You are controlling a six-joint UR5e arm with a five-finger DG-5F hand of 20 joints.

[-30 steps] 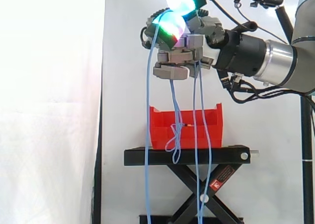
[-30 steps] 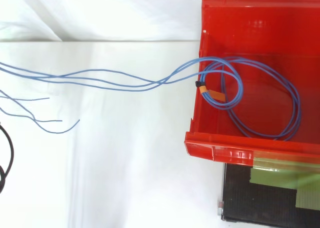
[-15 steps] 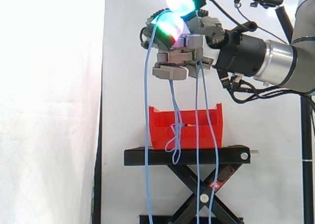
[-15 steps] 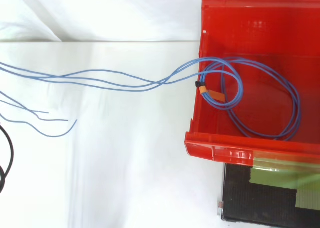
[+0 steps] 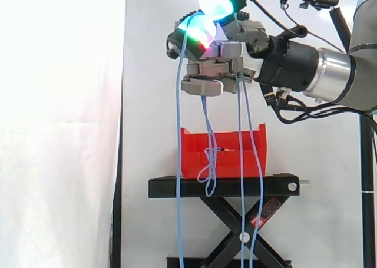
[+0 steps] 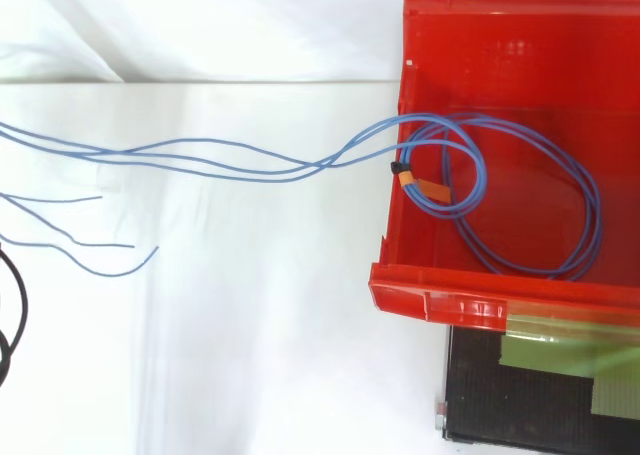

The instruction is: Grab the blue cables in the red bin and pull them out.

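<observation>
Up high over the red plastic bin (image 5: 197, 153), we've got the hand (image 5: 219, 59) with fingers curled tight round the thin blue cables (image 5: 178, 162), strands dangling past the black scissor stand (image 5: 224, 187). From above, a coil lies in the bin, bound by a small orange tie (image 6: 420, 186), strands running out over its left wall. We judge them light, limp and slick, so a wrapped grip on several strands together suits best. The tied coil may catch on the rim. From the side the bin wall hides the coil, the loose ends run off the edges, and we can't tell which strands are truly pinched.
</observation>
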